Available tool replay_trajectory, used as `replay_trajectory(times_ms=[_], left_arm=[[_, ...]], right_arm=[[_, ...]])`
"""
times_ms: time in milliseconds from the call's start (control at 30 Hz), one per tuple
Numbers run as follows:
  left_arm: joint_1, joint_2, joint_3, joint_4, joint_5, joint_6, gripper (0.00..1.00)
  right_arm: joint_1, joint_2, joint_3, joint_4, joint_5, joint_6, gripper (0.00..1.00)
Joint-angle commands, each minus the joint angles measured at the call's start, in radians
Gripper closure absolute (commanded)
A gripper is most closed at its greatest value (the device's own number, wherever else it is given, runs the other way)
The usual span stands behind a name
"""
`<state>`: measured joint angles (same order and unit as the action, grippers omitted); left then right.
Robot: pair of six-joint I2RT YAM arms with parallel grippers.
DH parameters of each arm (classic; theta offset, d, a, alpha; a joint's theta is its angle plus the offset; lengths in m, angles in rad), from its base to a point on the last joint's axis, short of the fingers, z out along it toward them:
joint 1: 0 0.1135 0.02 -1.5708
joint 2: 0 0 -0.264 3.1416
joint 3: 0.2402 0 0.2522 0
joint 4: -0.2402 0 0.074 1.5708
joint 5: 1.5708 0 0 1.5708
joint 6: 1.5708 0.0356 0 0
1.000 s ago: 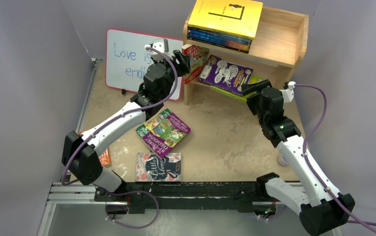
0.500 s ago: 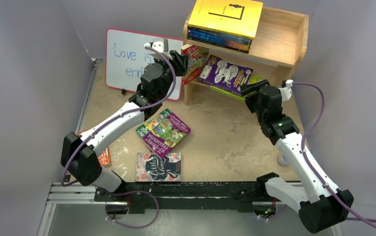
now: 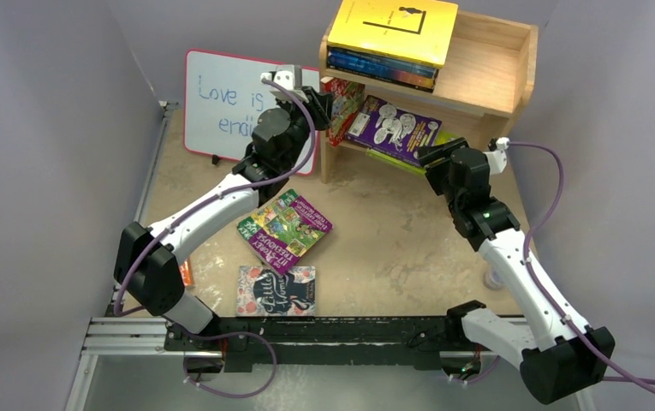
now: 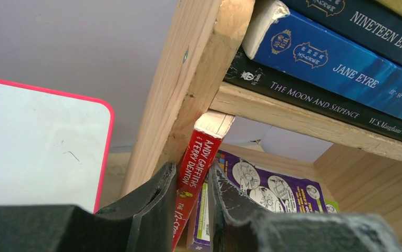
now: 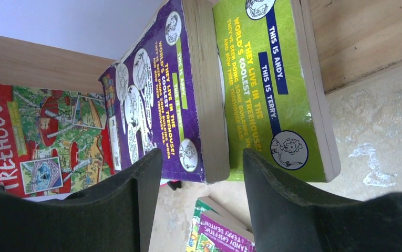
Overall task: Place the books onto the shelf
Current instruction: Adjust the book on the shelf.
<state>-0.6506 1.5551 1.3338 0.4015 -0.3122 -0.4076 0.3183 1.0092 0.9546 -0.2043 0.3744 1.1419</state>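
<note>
- Left gripper [image 4: 191, 210] is at the left end of the shelf [image 3: 486, 64], lower tier. Its fingers [image 4: 154, 205] stand narrow, one on each side of the spine of the red book [image 4: 196, 178]; both pads look to be against it, so the book reads as held.
- Red book stands tilted, its top corner tucked under the upper board, right beside the left side panel. In the top view the red book [image 3: 343, 107] leans at the lower tier's left end.
- Right gripper [image 5: 201, 197] hovers at the front of the lower tier with its fingers [image 5: 272, 194] spread wide and nothing between them. The front edges of the purple book [image 5: 159, 110] and the green book [image 5: 269, 89] lie just beyond the fingertips, apart from the pads.
- Purple book lies flat on top of the green one, both overhanging the front edge of the tier; purple book [image 3: 392, 128] in the top view.
- Upper tier: yellow book [image 3: 392, 26] tops a flat stack of dark blue books [image 4: 335, 68].
- On the bench [image 3: 392, 240]: a colourful treehouse book [image 3: 285, 229] and the floral "Little Women" [image 3: 276, 289], both flat, well apart from either gripper. An orange book [image 3: 186, 274] peeks from behind the left arm.
- Pink-edged whiteboard [image 3: 221, 103] stands left of the shelf.
</note>
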Motion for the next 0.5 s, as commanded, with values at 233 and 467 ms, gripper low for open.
replay_trajectory(times_ms=[233,467], left_arm=[[0.024,-0.016,0.037,-0.031,-0.101,0.053,0.55],[0.023,-0.116,0.025,-0.175,-0.122,0.053,0.44]], right_arm=[[-0.005,0.047,0.059,-0.05,-0.009,0.02,0.3],[-0.006,0.09,0.061,-0.073,-0.041,0.065,0.3]])
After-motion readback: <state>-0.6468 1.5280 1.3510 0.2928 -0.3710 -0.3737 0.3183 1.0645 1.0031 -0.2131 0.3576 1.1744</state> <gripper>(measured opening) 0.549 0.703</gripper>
